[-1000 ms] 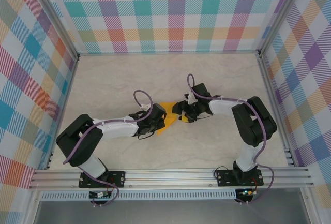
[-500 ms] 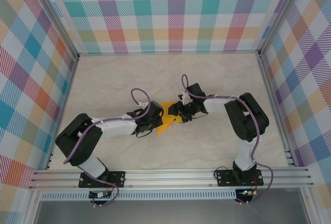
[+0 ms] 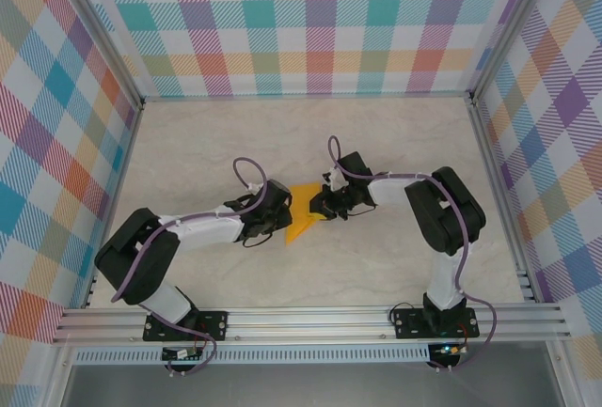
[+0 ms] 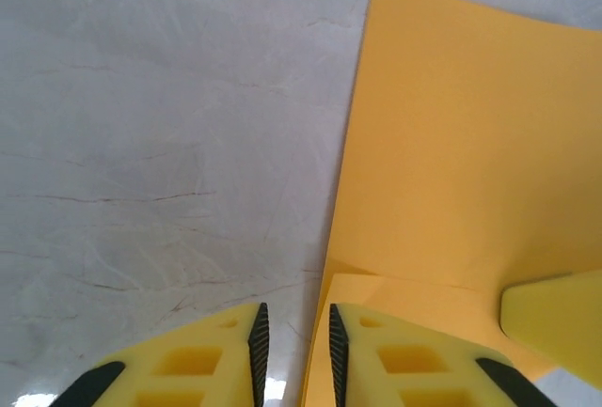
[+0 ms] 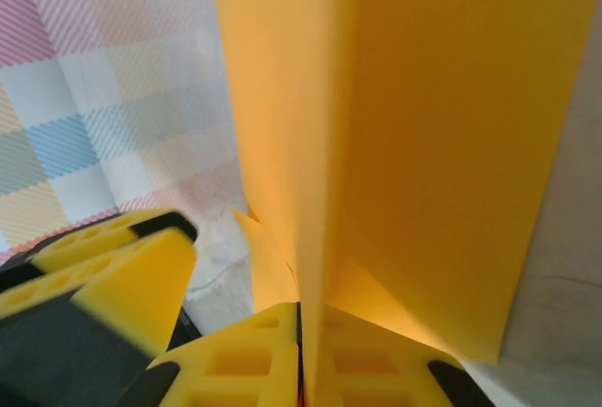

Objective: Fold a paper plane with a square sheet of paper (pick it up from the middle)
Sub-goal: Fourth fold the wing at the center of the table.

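Observation:
The square sheet of paper (image 3: 303, 217), orange-yellow and partly folded, lies mid-table between my two grippers. My right gripper (image 3: 321, 208) reaches it from the right. In the right wrist view that gripper (image 5: 303, 309) is shut on a raised fold of the paper (image 5: 423, 125), which stands up between its pads. My left gripper (image 3: 281, 216) sits at the paper's left edge. In the left wrist view its jaws (image 4: 293, 320) stand a little apart over bare table, with the paper's edge (image 4: 451, 163) running beside the right finger. One yellow finger (image 4: 555, 318) of the right gripper rests on the paper.
A pale marble-look tabletop (image 3: 198, 153) lies all round, with checked walls (image 3: 310, 22) on three sides. An aluminium rail (image 3: 310, 318) with both arm bases runs along the near edge. The left gripper's yellow finger (image 5: 113, 275) shows close beside the right gripper.
My right gripper has closed on the paper's raised fold. The left gripper's jaws have eased apart a little, and the left arm has shifted slightly towards the far left.

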Available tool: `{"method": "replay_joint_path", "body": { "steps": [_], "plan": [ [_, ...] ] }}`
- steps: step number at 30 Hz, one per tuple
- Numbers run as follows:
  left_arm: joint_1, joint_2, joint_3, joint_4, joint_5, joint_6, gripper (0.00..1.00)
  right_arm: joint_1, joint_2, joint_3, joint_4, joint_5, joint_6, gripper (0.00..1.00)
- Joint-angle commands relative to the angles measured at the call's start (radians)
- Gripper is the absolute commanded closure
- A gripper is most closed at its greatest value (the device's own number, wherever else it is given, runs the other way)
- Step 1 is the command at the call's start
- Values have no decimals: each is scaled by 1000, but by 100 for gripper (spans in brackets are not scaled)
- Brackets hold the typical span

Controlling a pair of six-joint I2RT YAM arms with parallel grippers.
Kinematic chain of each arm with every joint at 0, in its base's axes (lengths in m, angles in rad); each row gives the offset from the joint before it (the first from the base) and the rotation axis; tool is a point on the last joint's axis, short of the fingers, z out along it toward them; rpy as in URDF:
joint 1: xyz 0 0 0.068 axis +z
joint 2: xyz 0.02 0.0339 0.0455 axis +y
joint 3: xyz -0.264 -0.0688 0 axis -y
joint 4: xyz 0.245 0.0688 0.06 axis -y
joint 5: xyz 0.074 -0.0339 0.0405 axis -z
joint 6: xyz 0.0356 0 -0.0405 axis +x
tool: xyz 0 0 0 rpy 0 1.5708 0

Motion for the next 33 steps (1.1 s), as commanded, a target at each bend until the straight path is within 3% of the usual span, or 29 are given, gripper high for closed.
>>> {"method": "replay_joint_path", "body": {
  "steps": [1, 10, 16, 24, 29, 33],
  "plan": [
    [10, -107, -10, -48, -31, 31, 67, 4, -131, 11, -49, 112, 5, 92],
    [25, -330, -5, -142, -96, 122, 48, 12, -320, 62, -248, 317, 49, 92],
    [28, -389, -33, -84, -72, 189, 40, 47, -321, 67, -334, 452, 175, 93],
    [17, -293, -128, 195, 127, 450, 34, 80, -238, 38, -295, 526, 384, 93],
    [-18, -206, -141, 290, 117, 566, 33, 80, -198, 55, -354, 532, 452, 94],
    [-37, -126, -135, 329, 40, 578, 34, 76, -171, 57, -395, 515, 491, 94]
  ]
}}
